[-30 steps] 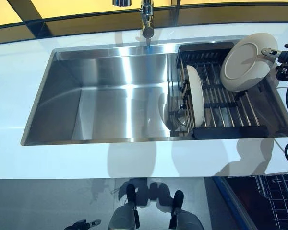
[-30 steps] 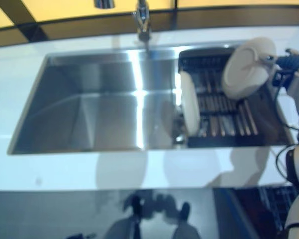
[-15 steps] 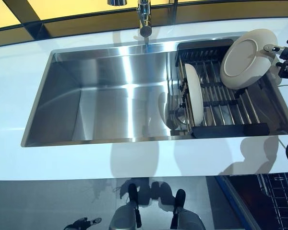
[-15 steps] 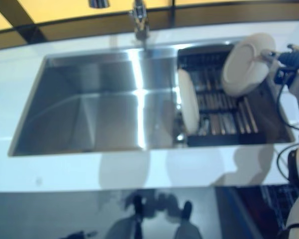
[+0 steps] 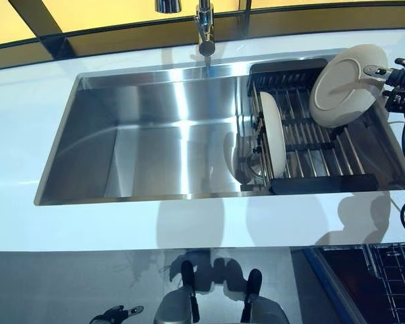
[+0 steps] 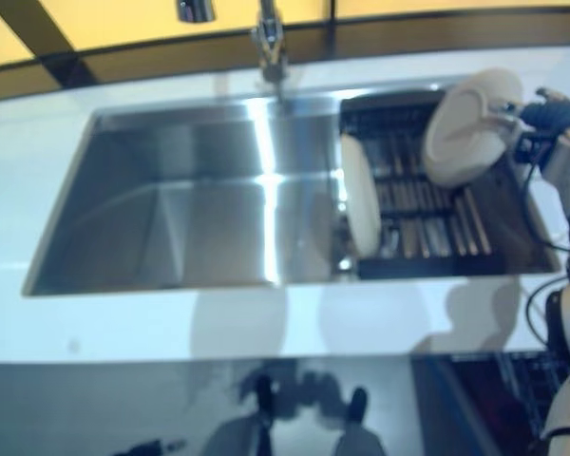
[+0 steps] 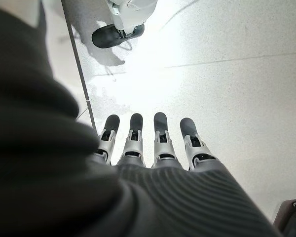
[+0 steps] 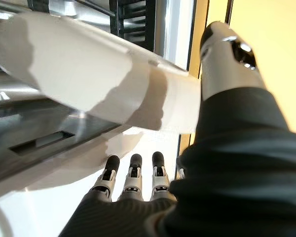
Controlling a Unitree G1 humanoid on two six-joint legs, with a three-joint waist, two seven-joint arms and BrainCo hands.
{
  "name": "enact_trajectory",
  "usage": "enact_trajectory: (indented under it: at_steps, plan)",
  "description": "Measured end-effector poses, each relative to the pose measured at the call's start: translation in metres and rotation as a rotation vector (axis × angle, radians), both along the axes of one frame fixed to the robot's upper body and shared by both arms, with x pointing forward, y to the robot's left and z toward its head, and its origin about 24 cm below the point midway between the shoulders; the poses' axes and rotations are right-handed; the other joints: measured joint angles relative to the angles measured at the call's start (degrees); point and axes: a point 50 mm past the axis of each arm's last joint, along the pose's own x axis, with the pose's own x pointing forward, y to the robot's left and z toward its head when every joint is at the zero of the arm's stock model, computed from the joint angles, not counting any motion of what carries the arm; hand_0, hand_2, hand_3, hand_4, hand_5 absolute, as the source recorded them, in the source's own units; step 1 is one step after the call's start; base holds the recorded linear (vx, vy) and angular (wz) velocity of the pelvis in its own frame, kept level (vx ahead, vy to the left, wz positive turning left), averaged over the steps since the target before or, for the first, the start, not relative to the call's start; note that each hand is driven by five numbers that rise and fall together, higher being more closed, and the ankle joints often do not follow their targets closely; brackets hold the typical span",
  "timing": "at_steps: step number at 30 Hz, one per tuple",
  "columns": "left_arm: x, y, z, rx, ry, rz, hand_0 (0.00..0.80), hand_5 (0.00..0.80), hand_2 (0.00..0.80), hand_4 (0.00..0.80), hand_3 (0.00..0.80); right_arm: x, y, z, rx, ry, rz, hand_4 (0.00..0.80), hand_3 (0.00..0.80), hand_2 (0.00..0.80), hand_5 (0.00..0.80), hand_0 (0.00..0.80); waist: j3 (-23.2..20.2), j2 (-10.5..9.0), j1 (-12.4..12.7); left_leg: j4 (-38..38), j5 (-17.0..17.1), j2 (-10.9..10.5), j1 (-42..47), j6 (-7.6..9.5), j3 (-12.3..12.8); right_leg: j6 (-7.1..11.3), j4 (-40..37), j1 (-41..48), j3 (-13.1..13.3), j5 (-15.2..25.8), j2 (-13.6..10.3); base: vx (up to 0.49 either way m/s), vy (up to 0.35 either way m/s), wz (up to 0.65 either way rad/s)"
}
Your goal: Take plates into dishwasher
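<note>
A white plate (image 5: 344, 84) is tilted above the far right end of the black dish rack (image 5: 317, 182) in the sink. My right hand (image 5: 395, 77) is open around its rim. In the right wrist view the thumb (image 8: 227, 54) lies over the plate's edge (image 8: 89, 84) and the fingers (image 8: 133, 177) lie under it. A second white plate (image 5: 273, 131) stands on edge in the rack's left end. My left hand (image 7: 153, 143) hangs open and empty over the floor.
The steel sink (image 5: 169, 148) is set in a white counter (image 5: 189, 223), with the faucet (image 5: 206, 30) at the back. A wire dishwasher basket (image 5: 391, 270) shows below the counter at the lower right.
The whole picture has shifted slightly. The right hand and the plate are at about the same place above the rack.
</note>
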Motion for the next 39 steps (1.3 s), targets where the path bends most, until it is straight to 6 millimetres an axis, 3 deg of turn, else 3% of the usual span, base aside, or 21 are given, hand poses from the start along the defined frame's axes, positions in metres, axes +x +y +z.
enact_trajectory:
  at_steps: [34, 39]
  plan:
    - [-0.001, 0.0, 0.0, -0.001, 0.003, 0.0, 0.0, 0.0, 0.0, 0.0, 0.0, 0.004, 0.007, -0.008, 0.031, 0.036, 0.058, 0.0, 0.0, 0.0, 0.0, 0.0, -0.4, -0.25, -0.01, 0.03, 0.13, 0.07, 0.09, -0.01, -0.07, -0.07, 0.11, 0.17, -0.07, 0.11, 0.06, -0.003, 0.0, 0.0]
    - [-0.002, 0.0, 0.0, -0.001, 0.004, 0.0, 0.0, 0.0, 0.0, 0.0, 0.0, 0.009, 0.016, -0.027, 0.055, 0.093, 0.109, 0.0, 0.0, 0.0, 0.0, 0.0, -1.3, -0.19, 0.03, 0.02, 0.17, 0.05, -0.07, 0.0, -0.23, -0.07, 0.1, 0.09, -0.23, 0.11, 0.05, 0.0, 0.0, 0.0]
